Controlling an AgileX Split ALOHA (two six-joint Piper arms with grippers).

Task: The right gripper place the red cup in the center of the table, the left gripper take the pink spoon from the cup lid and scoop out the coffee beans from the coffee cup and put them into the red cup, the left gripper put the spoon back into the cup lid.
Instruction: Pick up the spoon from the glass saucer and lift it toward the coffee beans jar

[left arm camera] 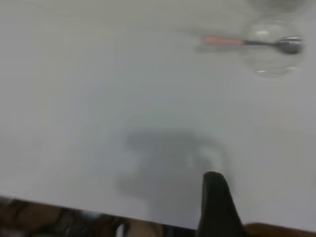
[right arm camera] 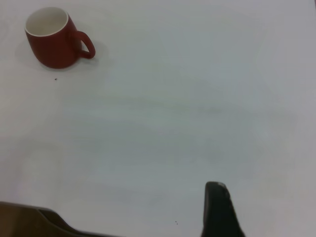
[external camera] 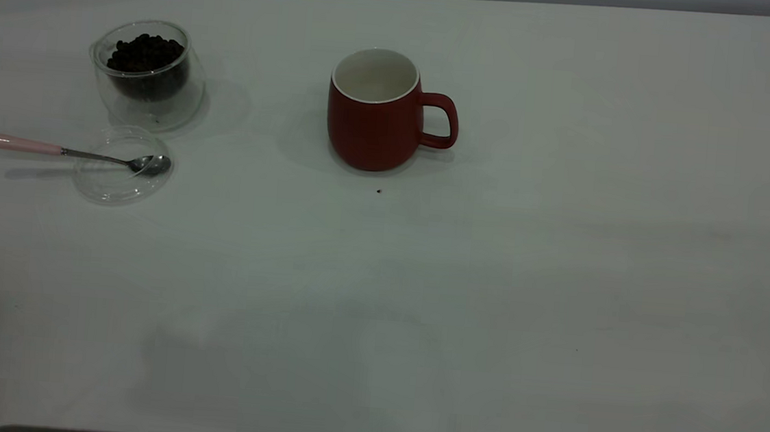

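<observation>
Near mid-table stands the red cup (external camera: pixel 373 120), upright, handle right. Well left, the pink spoon (external camera: pixel 74 152) lies across the cup lid (external camera: pixel 119 185), coffee cup (external camera: pixel 149 74) behind it. Both grippers' jaw states can't be told.

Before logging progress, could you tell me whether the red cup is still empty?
Empty: the red cup stands upright, its white inside bare in the exterior view; the coffee beans fill the coffee cup.

On the counter (external camera: pixel 560 257) the red cup (external camera: pixel 376 116) stands upright, well apart from the coffee cup (external camera: pixel 149 74) of coffee beans (external camera: pixel 145 51); the pink spoon (external camera: pixel 74 152) rests across the cup lid (external camera: pixel 120 181).
</observation>
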